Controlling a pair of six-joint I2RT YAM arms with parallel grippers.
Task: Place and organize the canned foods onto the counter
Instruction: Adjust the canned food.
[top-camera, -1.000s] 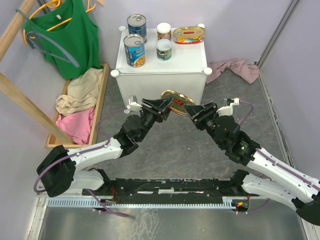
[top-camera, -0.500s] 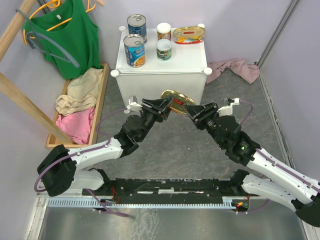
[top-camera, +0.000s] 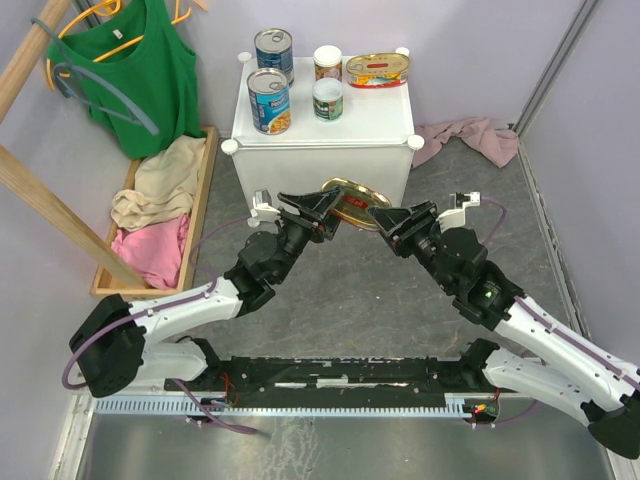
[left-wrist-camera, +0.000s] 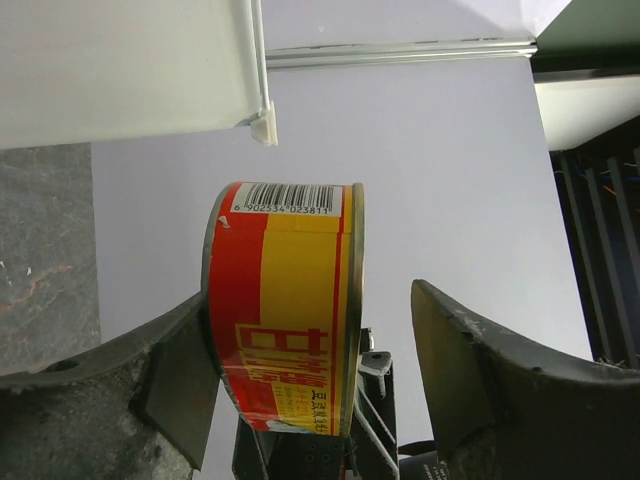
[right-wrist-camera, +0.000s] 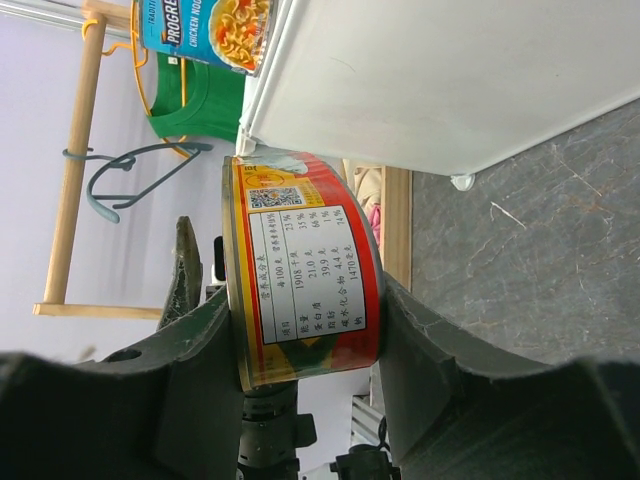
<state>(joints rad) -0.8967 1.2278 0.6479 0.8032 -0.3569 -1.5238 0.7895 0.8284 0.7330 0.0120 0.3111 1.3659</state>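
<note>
A flat oval gold tin (top-camera: 352, 198) with a red and yellow label hangs in the air in front of the counter (top-camera: 370, 120), between my two grippers. My right gripper (top-camera: 385, 215) is shut on it, with both fingers pressed on the tin (right-wrist-camera: 305, 270) in the right wrist view. My left gripper (top-camera: 325, 212) is open. One of its fingers (left-wrist-camera: 170, 370) lies against the tin (left-wrist-camera: 285, 310) and the other stands clear of it. On the counter stand two tall blue-labelled cans (top-camera: 269, 100), two small white-topped cans (top-camera: 327, 98) and another oval tin (top-camera: 377, 70).
A wooden tray (top-camera: 205, 190) of folded clothes lies left of the counter. Above it a green top (top-camera: 140, 70) hangs on a hanger, with wooden poles (top-camera: 50, 215) slanting nearby. A pink cloth (top-camera: 470, 135) lies on the floor at the right.
My left gripper has opened and let go of the oval tin, which stays in the right gripper's grip. Both arms have stayed about where they were.
</note>
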